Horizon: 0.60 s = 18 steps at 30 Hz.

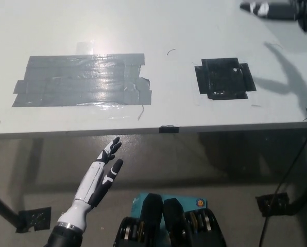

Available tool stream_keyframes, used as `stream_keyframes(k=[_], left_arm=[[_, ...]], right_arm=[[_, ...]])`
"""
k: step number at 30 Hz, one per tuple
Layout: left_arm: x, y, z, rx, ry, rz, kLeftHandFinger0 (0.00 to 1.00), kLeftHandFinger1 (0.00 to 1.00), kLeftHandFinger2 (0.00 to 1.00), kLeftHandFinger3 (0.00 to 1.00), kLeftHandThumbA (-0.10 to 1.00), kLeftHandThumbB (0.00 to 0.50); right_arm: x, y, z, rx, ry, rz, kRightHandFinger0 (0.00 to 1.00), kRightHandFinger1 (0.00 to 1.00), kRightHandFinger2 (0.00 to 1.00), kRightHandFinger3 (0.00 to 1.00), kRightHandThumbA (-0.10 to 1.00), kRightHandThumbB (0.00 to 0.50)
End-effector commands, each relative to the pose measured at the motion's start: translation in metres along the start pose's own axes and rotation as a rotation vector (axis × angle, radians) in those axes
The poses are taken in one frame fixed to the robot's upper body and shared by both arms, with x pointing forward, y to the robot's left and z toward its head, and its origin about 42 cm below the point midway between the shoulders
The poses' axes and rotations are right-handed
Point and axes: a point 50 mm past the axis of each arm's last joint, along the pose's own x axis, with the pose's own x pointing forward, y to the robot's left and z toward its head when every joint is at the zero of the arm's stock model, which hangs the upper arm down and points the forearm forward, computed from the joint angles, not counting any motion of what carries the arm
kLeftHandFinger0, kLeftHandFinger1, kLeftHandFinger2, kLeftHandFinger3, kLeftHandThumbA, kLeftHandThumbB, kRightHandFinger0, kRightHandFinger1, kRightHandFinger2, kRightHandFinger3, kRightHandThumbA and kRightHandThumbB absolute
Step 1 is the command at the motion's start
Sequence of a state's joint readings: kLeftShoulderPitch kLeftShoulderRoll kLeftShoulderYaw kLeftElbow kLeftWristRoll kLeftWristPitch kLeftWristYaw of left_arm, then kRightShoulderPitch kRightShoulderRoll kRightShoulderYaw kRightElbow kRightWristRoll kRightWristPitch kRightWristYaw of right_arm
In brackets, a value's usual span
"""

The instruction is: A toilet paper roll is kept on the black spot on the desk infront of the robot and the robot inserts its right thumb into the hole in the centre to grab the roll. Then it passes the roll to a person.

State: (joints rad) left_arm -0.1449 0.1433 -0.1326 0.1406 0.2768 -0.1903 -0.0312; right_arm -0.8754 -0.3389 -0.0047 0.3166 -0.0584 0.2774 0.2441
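No toilet paper roll shows anywhere in the head view. The black spot on the white desk lies bare. My black right hand is high at the top right corner, partly cut off by the picture's edge, with fingers stretched out and nothing in them. Its shadow, with spread fingers, falls on the desk right of the black spot. My white left hand rests open below the desk's front edge at the lower left.
A large patch of grey tape covers the desk's left half. The desk's front edge runs across the middle of the picture, with grey floor below. A desk leg and foot stand at the lower right.
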Motion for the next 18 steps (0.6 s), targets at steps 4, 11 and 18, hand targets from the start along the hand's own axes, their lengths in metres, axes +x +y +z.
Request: stream_keyframes(k=[4, 11, 18], left_arm=[[-0.007, 0.006, 0.002, -0.012, -0.023, 0.029, 1.00, 1.00, 1.00, 1.00, 1.00, 0.150], [-0.025, 0.002, -0.010, -0.042, 0.021, 0.034, 1.00, 1.00, 1.00, 1.00, 1.00, 0.131], [-0.033, -0.002, -0.014, -0.082, 0.032, 0.032, 1.00, 1.00, 1.00, 1.00, 1.00, 0.152]], right_arm=[[-0.129, 0.040, 0.040, 0.058, -0.315, 0.018, 1.00, 1.00, 1.00, 1.00, 0.90, 0.448], [-0.199, 0.116, -0.057, 0.160, -0.182, 0.053, 1.00, 1.00, 1.00, 1.00, 0.92, 0.422], [-0.231, 0.140, -0.123, 0.298, -0.017, 0.087, 1.00, 1.00, 1.00, 1.00, 1.00, 0.373]])
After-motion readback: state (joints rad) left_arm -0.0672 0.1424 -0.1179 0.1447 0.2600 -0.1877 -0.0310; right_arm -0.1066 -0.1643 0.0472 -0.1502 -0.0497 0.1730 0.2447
